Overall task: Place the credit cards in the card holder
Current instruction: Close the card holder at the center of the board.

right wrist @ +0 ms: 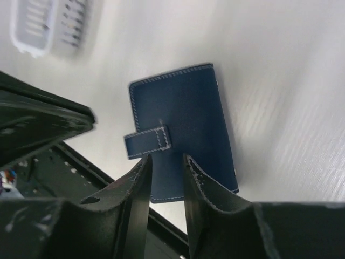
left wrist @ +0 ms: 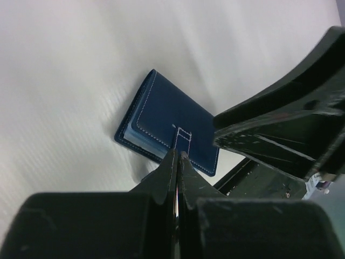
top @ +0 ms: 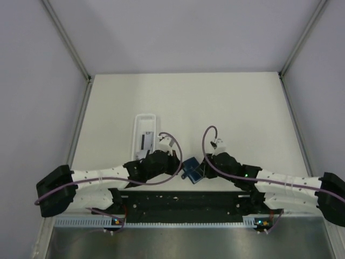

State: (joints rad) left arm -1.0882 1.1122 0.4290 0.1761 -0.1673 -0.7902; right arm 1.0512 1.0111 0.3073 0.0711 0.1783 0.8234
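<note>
Arms bent inward, left tool (left wrist: 177, 157), right tool (right wrist: 167, 161) flanking card holder (right wrist: 188, 108) (closed)

I see the card holder (right wrist: 183, 129) is navy blue, with white stitching along edges and strap and lighter blue inside. Far-left tray (top: 145, 115) is translucent white. Table (top: 215, 102) is plain off-white.

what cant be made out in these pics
- Left wrist view: whether the left gripper pinches a card; its closed fingers hide the gap.
- Top view: credit cards in the tray are too small; the right wrist view blurs and crops them.
- card holder contents: its cover hides them.
</note>
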